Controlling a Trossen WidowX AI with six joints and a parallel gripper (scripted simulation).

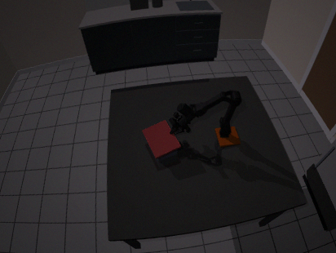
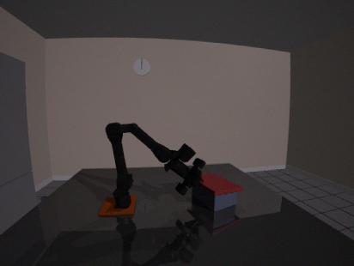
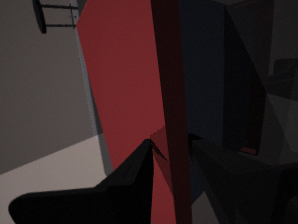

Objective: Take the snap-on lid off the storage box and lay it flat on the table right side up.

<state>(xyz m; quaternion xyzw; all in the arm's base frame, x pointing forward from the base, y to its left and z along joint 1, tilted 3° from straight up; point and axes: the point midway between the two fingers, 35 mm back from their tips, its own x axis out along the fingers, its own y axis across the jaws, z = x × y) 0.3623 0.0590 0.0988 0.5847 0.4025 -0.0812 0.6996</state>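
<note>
my gripper point(image 1: 174, 130) point(image 2: 198, 179) point(image 3: 168, 141) is clamped on the near edge of the red lid point(image 1: 161, 139) point(image 2: 219, 184) point(image 3: 125, 75), left of centre in the top view. the lid extends leftward from my fingertips there, over the box point(image 1: 168, 157) point(image 2: 224, 200) point(image 3: 202, 75); i judge prying this edge upward comes next.

The gripper point(image 2: 198, 182) grips the near edge of the red lid point(image 2: 219, 184), box point(image 2: 225, 200) beneath, clock point(image 2: 142, 67) above.
</note>
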